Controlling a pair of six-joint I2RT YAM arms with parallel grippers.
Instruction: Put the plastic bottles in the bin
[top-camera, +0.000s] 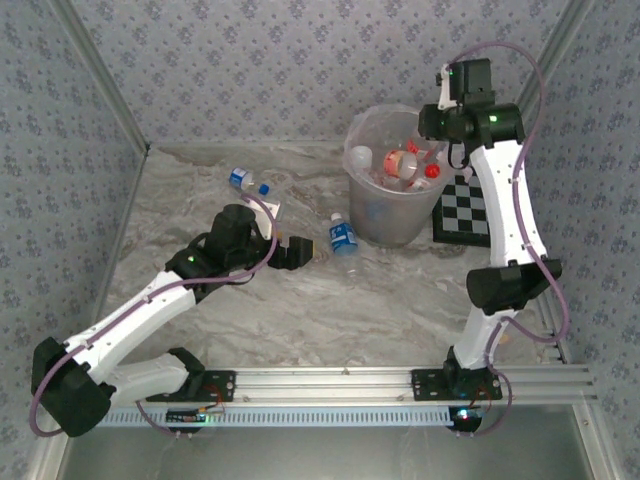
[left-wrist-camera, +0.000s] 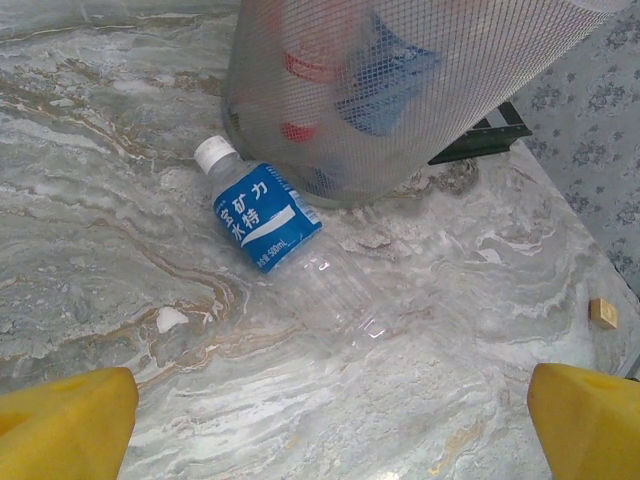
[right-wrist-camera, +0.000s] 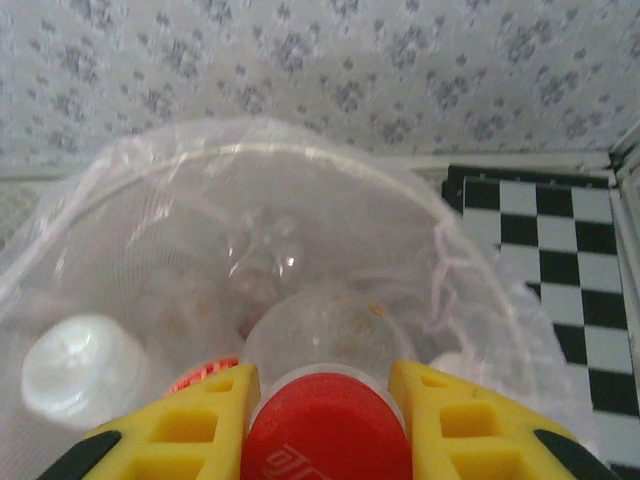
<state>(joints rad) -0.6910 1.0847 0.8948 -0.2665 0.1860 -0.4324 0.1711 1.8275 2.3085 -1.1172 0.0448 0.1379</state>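
far bottle (top-camera: 245, 181) lies on the table (top-camera: 200, 330) at back left, well apart from the bin; its print is too small to read. left gripper (top-camera: 296, 252) hovers low, jaws spread wide with nothing in them, facing the blue-label bottle (left-wrist-camera: 268, 218). that one lies on its side just beside the foot of the bin (left-wrist-camera: 400, 100), cap end nearest; can't tell if it touches. risk: the round clear body rolls or squirts out as the jaws close, or a finger catches the bin wall and shoves it. label: white chinese characters on blue, small print looks like 500ml.

right gripper (right-wrist-camera: 325, 425) is clamped on a red bottle (right-wrist-camera: 325, 455) above the bin mouth, over the binned bottles (top-camera: 405, 163). risk: the drop bounces off the heap and over the rim, or snags the bag (right-wrist-camera: 470, 260). white lettering on red is cut off, unreadable. checkerboard (top-camera: 465, 212) sits beside the bin, no text.
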